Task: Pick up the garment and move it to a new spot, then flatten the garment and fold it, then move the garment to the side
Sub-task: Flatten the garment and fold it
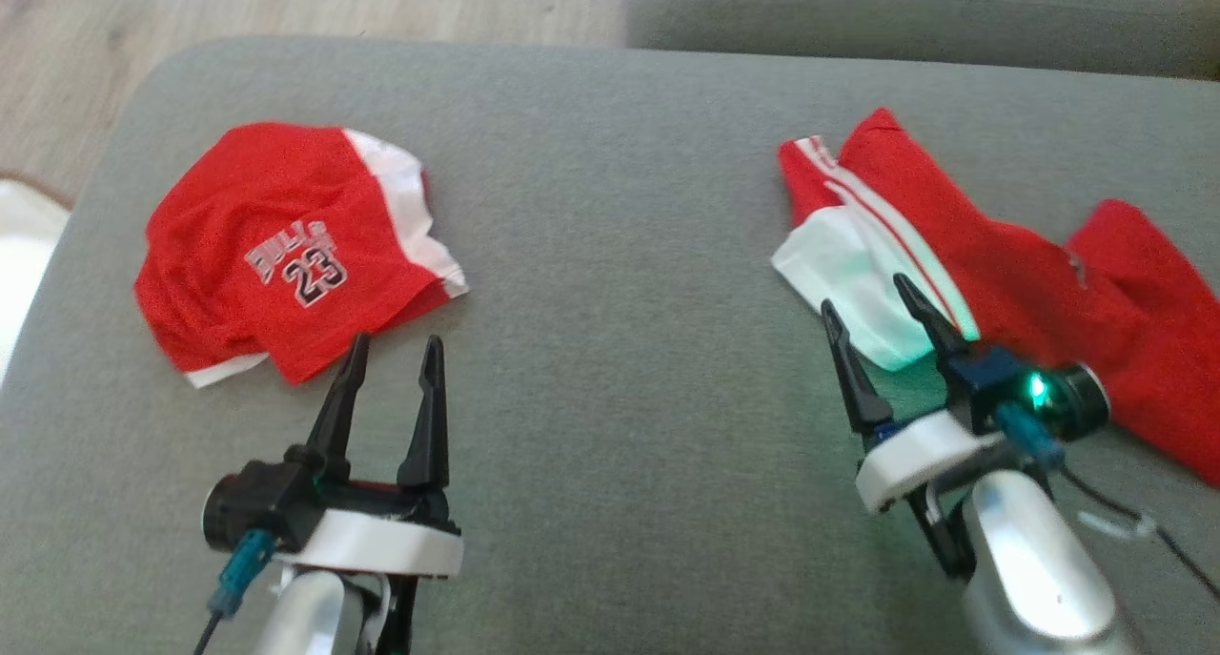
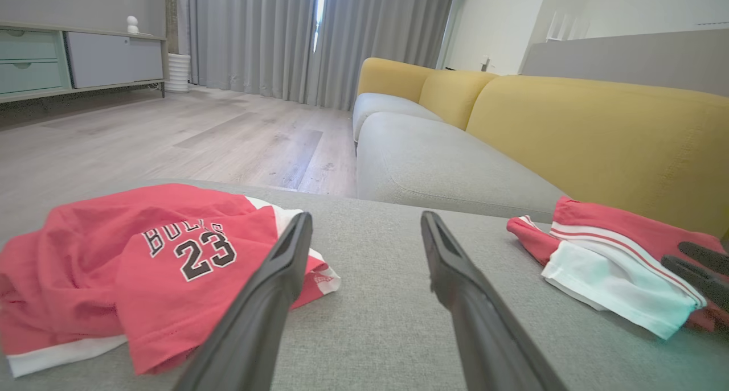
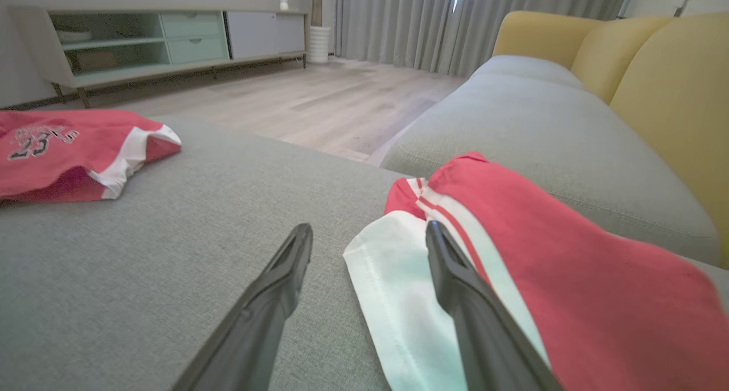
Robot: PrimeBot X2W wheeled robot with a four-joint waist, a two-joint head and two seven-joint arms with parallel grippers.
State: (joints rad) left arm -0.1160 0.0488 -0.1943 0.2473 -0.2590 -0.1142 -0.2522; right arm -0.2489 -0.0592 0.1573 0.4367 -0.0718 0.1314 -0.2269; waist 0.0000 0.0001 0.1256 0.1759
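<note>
You see the left gripper (image 1: 396,338) empty, fingers apart, just short of the crumpled red jersey (image 1: 276,235) (23 print up); right gripper (image 1: 863,293) spread too, one finger over the white edge of the red shorts (image 1: 1001,264); both garments lie well apart on the grey cushion (image 1: 610,159).

We see a broad grey woven-fabric seat cushion (image 1: 610,159) with a rounded corner at its far left, and the cloth between the things on it is smooth. Two garments lie directly on it, well apart. Toward the left side sits a rumpled red jersey (image 1: 276,245) with white trim, printed BULLS 23. Toward the right side lies a creased pair of red shorts (image 1: 1001,264) with white side stripes, a white panel turned out at the near end.
</note>
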